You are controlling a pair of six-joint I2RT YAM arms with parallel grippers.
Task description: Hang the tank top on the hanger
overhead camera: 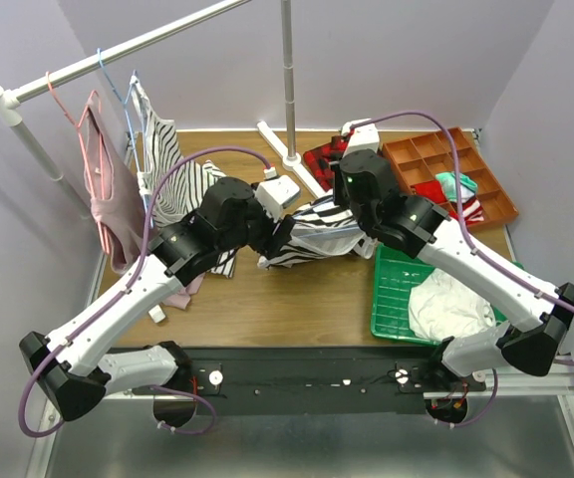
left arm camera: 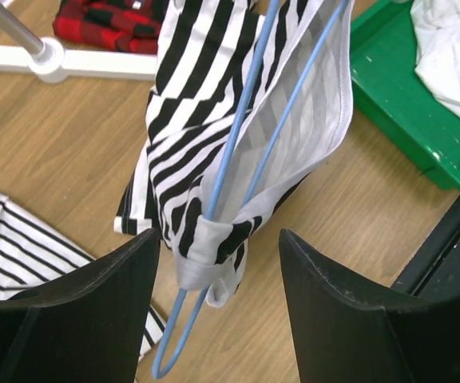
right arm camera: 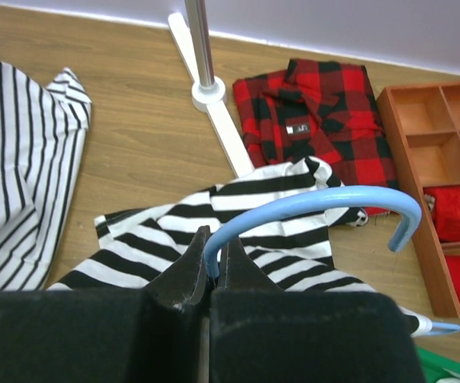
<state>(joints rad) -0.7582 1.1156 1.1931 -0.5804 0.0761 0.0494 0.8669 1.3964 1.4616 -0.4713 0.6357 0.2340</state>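
Observation:
The tank top [overhead camera: 312, 237], boldly striped black and white, hangs bunched over the table's middle between both arms. In the left wrist view its grey-edged strap [left arm camera: 202, 251] is wrapped round one end of the light-blue hanger [left arm camera: 242, 120], whose end loop pokes out below the cloth. My left gripper [left arm camera: 218, 239] is open, with its jaws on either side of that wrapped end and not touching it. My right gripper [right arm camera: 216, 239] is shut on the foot of the hanger's hook [right arm camera: 318, 203], above the tank top [right arm camera: 238, 231].
A clothes rail [overhead camera: 118, 55] at back left carries a dusty-pink top [overhead camera: 108, 199] and a finer-striped top [overhead camera: 162, 149]. The rack's pole [overhead camera: 289, 80] stands mid-back. A red plaid shirt [overhead camera: 322, 159], an orange compartment tray [overhead camera: 446, 159] and a green basket [overhead camera: 392, 289] with white cloth are on the right.

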